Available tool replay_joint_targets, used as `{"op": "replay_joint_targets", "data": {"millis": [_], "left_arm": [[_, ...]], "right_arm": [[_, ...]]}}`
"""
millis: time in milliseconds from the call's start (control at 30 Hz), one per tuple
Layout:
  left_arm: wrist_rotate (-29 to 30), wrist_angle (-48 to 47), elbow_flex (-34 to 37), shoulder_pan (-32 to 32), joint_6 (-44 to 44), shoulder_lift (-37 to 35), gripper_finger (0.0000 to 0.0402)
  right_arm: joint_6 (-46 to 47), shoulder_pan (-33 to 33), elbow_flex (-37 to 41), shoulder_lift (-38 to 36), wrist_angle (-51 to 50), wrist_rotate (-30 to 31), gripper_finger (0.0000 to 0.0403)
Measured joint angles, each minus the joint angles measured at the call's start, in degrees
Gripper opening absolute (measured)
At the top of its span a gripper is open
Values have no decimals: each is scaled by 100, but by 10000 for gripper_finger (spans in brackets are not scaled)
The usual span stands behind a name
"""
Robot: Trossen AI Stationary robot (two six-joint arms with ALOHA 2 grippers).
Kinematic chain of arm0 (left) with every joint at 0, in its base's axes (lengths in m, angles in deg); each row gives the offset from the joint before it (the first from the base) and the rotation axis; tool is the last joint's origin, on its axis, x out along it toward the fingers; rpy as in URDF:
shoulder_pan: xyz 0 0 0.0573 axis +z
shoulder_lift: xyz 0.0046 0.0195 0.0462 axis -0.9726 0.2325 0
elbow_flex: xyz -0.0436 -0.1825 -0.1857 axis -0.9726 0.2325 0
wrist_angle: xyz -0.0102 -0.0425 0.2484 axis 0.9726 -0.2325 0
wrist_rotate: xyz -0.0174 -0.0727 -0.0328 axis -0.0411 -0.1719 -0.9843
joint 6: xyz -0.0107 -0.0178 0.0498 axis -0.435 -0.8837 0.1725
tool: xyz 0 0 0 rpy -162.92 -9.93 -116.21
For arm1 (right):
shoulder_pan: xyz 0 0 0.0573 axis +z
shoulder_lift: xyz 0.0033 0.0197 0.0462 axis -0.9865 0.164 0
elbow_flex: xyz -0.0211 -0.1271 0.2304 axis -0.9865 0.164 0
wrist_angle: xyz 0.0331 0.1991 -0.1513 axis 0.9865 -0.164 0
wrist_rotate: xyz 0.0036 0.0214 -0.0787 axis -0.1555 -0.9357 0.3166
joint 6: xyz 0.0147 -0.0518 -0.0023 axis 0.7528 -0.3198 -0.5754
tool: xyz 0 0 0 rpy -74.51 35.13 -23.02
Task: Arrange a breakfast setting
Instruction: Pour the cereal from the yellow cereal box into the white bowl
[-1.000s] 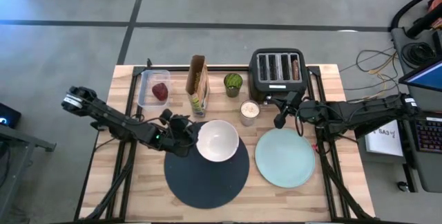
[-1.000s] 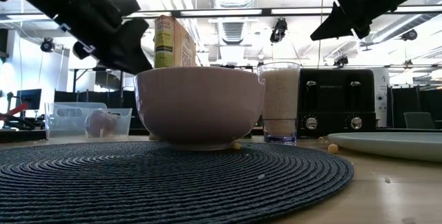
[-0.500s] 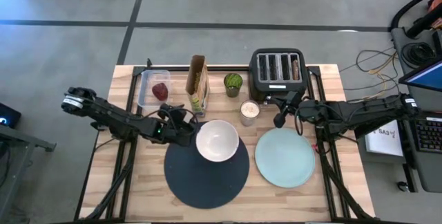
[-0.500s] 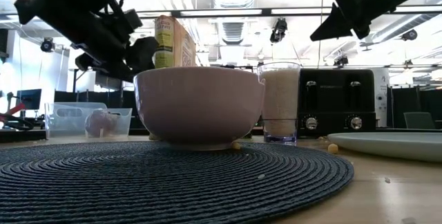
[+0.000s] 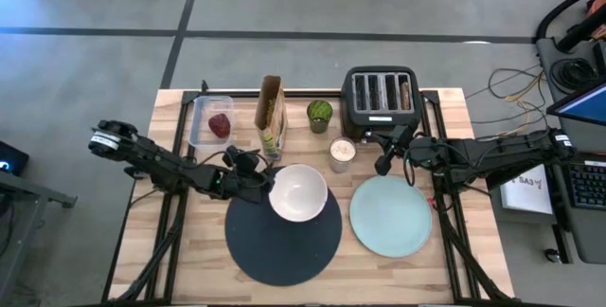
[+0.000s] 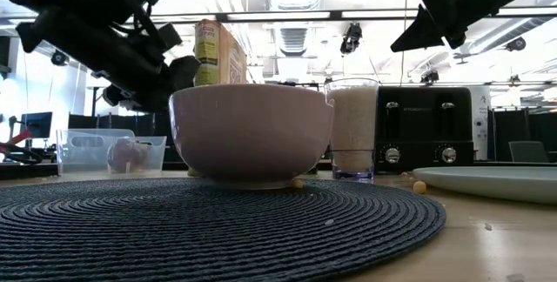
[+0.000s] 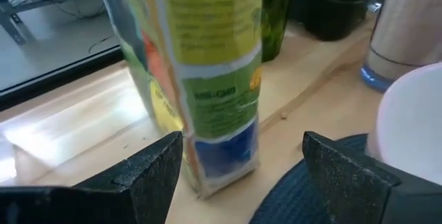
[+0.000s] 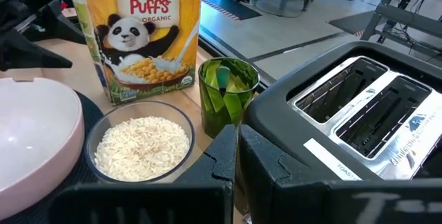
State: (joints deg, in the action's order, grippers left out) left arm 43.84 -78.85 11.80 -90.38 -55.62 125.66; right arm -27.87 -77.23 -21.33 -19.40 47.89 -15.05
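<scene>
My left gripper (image 7: 238,165): 2 fingers spread, empty | tall yellow-green cardboard cereal box (image 7: 197,72) just ahead, probably next grab | round white bowl (image 5: 298,192) beside, awaiting cereal

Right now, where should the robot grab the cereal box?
Grab the cereal box across its thin sides, partway up, coming level from the left gripper, whose open fingers already face it. It stands upright, tall and narrow.

The white bowl (image 5: 298,192) sits upright on the far edge of the big dark round mat (image 5: 283,235), just beside the left claw (image 5: 256,176). The pale green plate (image 5: 390,216) lies flat near the right claw (image 5: 384,154).
</scene>
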Motion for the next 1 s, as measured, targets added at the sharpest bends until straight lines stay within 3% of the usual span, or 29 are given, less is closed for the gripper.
{"op": "replay_joint_targets", "data": {"millis": [300,1000], "left_arm": [[565,332,-61,61,-218,594,280],[592,383,-334,364,-366,545,280]], "right_arm": [[-11,-65,0,1,-1,1,9],[-56,-66,0,2,-26,0,9]]}}
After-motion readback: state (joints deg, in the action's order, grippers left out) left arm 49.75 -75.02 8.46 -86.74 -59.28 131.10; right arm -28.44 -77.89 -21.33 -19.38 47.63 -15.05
